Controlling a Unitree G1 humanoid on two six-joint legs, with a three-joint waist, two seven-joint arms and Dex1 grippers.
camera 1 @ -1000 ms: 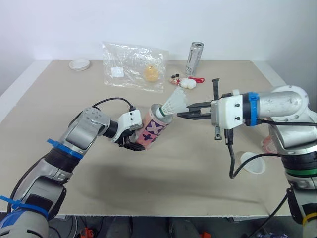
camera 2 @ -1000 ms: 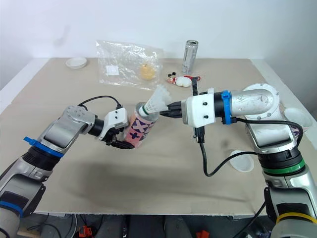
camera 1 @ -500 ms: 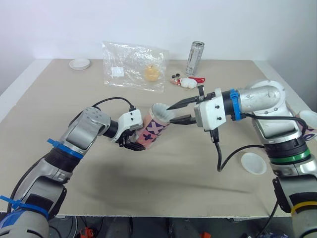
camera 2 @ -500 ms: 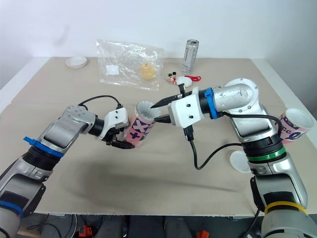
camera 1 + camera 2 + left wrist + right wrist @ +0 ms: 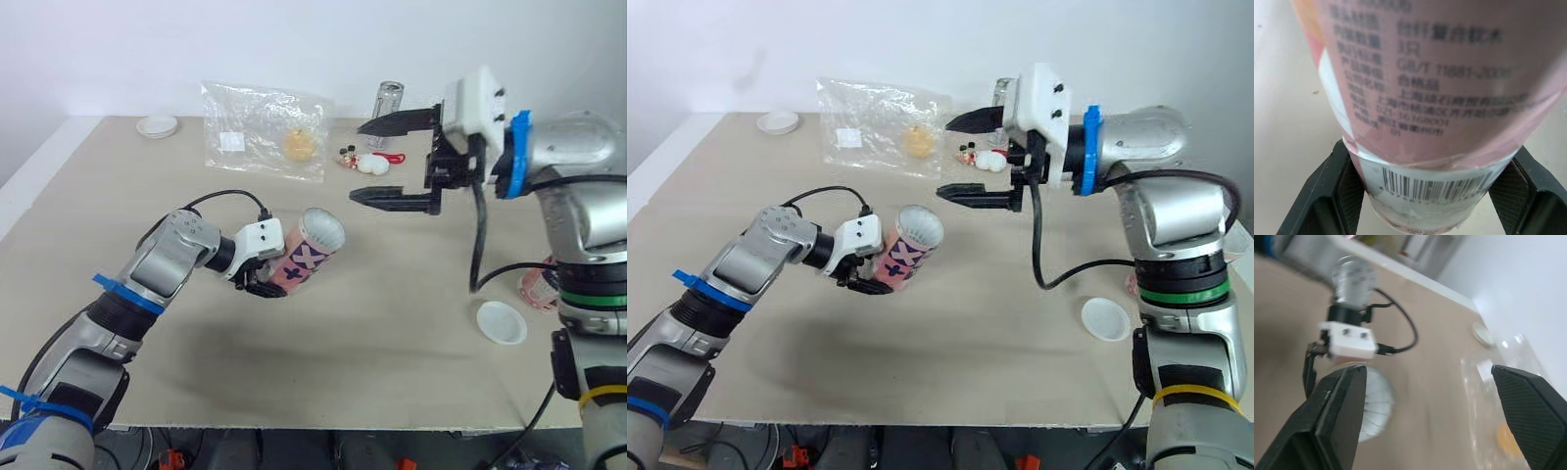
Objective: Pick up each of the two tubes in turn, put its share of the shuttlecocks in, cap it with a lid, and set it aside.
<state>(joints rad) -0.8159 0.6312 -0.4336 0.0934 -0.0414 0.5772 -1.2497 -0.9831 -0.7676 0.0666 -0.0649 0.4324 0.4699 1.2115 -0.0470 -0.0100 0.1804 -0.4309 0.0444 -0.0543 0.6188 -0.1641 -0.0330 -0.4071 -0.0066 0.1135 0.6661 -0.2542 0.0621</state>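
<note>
My left gripper (image 5: 263, 282) is clamped on the base of the pink tube (image 5: 306, 257), holding it tilted over the desk (image 5: 343, 372), left of the middle, with its open mouth towards the right arm. The left wrist view gives me the barcode and printed label, with the black fingers (image 5: 1337, 196) pressing either side. The right gripper (image 5: 358, 160) hangs high over the far half of the desk, jaws spread wide and empty. Its wrist view looks into the tube's mouth, where the white feathers of a shuttlecock (image 5: 1374, 406) sit inside. A second tube (image 5: 538, 287) stands at the right edge, with a white lid (image 5: 500, 322) just beside it. A plastic bag (image 5: 265, 129) and a can (image 5: 388, 101) sit along the far edge.
</note>
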